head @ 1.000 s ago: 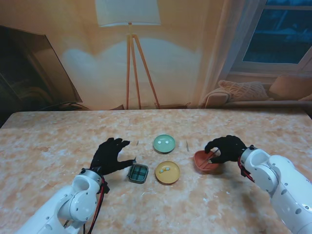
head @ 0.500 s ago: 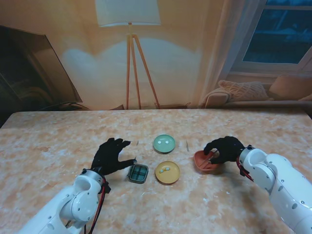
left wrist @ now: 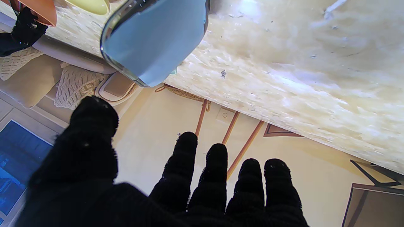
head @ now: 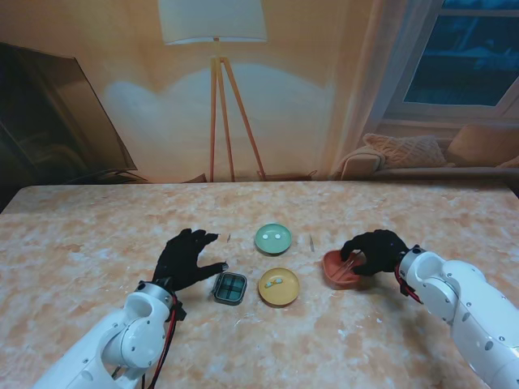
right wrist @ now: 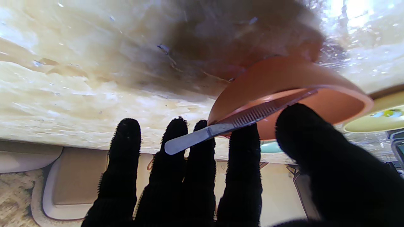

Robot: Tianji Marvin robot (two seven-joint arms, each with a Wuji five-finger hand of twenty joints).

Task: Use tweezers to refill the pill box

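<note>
Right hand [head: 375, 248] rests over the right rim of the orange-red dish [head: 340, 271], its black-gloved fingers curled down onto a pair of metal tweezers [right wrist: 240, 119]. From the right wrist, the tweezers lie across the dish's rim, the ribbed grip section sitting between the thumb [right wrist: 315, 138] and the forefinger, the blunt back end sticking out past the middle fingers. Thumb and forefinger are closing narrowly on the tool; whether it is fully lifted off the rim or only pinned against it cannot be told. In the stand's view the tweezers show only as a thin pale line under the fingers.

Left of that hand, just past the dish, sits the yellow dish [head: 278, 286] holding a few small pale pieces, and farther from me the green dish [head: 273, 238] with two small white ones. Left of the yellow dish lies the pill box [head: 229, 288], a small dark-green gridded case, open face up.

Left hand [head: 186, 259] hovers just beside the pill box on its left and a little farther from me, fingers spread wide and gripping nothing, thumb pointing toward the box. Its wrist camera shows the box's rounded corner [left wrist: 151, 34] close to the thumb tip. All of this stands on the marbled table [head: 97, 243].
</note>
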